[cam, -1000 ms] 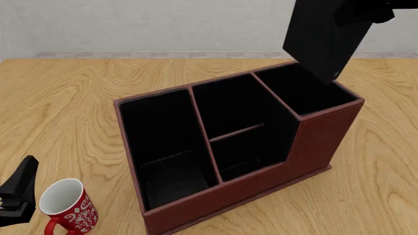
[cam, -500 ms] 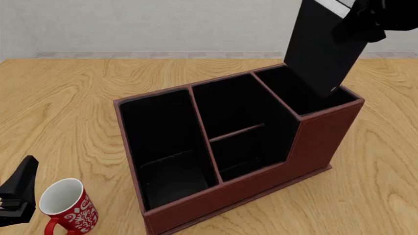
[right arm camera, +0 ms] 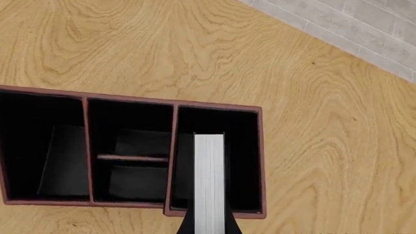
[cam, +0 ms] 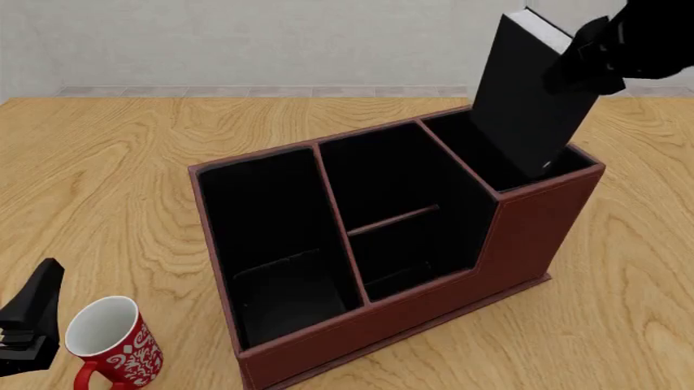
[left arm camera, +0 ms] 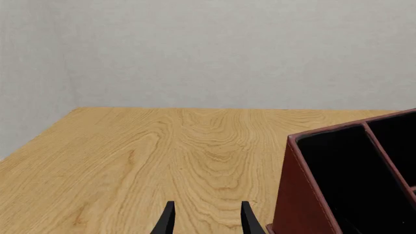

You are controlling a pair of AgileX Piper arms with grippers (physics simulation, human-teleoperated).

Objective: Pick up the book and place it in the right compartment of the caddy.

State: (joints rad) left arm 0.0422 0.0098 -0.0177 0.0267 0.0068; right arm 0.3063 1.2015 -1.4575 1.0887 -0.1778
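Observation:
The black book [cam: 529, 97], white page edge [cam: 542, 26] up, hangs tilted in my right gripper [cam: 591, 55], which is shut on its upper end. Its lower end dips into the right compartment [cam: 501, 158] of the reddish-brown caddy [cam: 521, 236]. In the right wrist view the page edge [right arm camera: 209, 180] runs down into that compartment [right arm camera: 242, 156], between its walls. My left gripper [cam: 28, 321] is open and empty, low at the near left of the table, well away from the caddy. The left wrist view shows its fingertips [left arm camera: 170, 222] apart beside the caddy's left wall [left arm camera: 302, 195].
A red mug [cam: 109, 340] with a white pattern stands at the near left, right beside my left gripper. The caddy's wide left section [cam: 271, 244] and bar-split middle section [cam: 396, 215] hold nothing. Bare wood table [cam: 109, 162] lies around the caddy.
My right gripper has come down with the book. The book's lower end has gone from above the right compartment's rim to inside its opening. The left arm has not moved.

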